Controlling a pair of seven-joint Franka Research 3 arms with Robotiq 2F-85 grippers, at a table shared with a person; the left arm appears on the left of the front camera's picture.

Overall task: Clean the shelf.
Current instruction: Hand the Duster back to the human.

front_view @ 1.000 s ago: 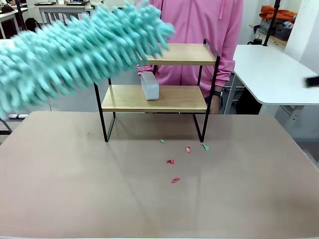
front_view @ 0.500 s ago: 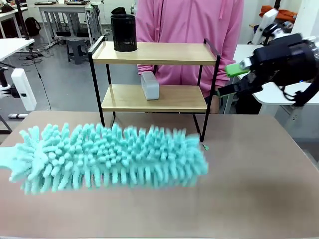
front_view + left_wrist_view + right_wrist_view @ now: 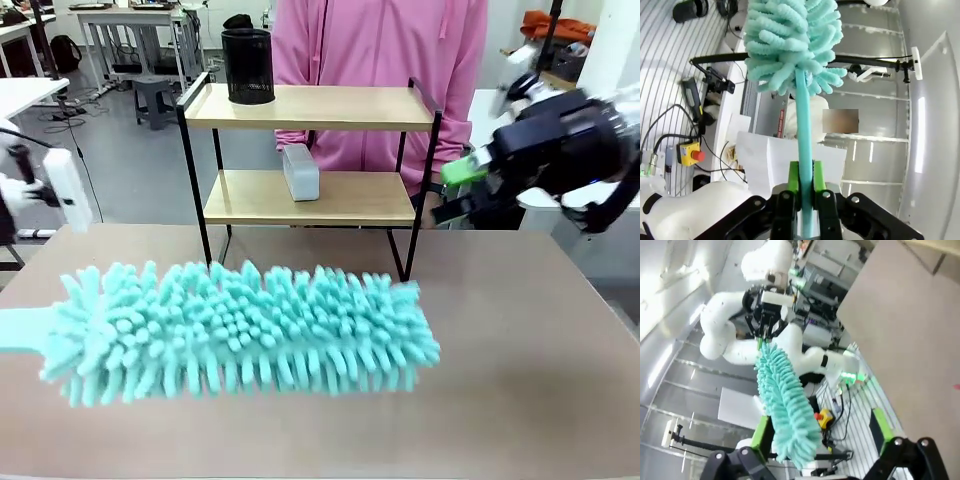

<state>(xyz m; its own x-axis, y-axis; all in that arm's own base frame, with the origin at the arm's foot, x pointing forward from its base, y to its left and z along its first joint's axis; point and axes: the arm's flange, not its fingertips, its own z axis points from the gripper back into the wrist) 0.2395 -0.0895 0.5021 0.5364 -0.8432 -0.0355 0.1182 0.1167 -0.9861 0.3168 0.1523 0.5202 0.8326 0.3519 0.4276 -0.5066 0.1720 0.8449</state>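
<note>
The teal microfiber duster is clamped by its handle between the green pads of the left gripper. The right gripper is held with fingers spread, nothing between them, near the right side of the shelf, which is positioned at the table's far edge.

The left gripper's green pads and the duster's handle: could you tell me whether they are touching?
Touching. In the left wrist view, the left gripper's green pads press against both sides of the duster's handle, with no gap.
</note>
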